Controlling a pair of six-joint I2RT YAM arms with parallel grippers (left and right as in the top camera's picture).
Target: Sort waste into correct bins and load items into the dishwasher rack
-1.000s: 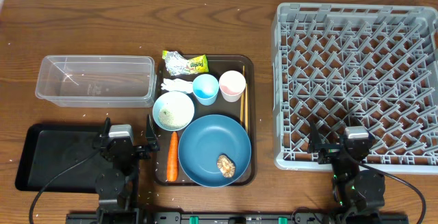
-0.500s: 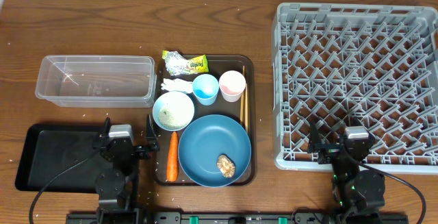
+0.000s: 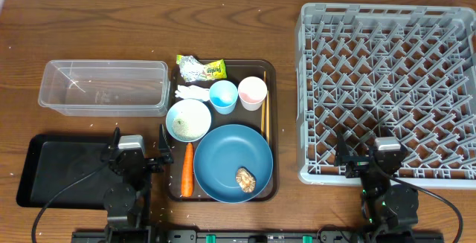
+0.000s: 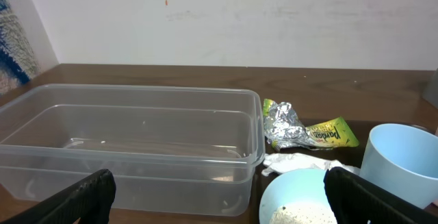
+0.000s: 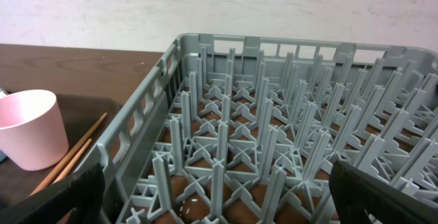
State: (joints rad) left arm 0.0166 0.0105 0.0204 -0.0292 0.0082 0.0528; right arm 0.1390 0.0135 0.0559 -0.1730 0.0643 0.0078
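Where the snack wrapper [image 4: 304, 128] shows yellow, its dark lettering is legible in the left wrist view.

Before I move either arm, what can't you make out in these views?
- Left wrist view: the white round bowl and small light-blue cup are cut off by the bottom and right edges.
- Right wrist view: the pale pink cup is cut by the left edge; the thin wooden chopsticks show only partly.
- Overhead: the small brown food lump is too small to identify.
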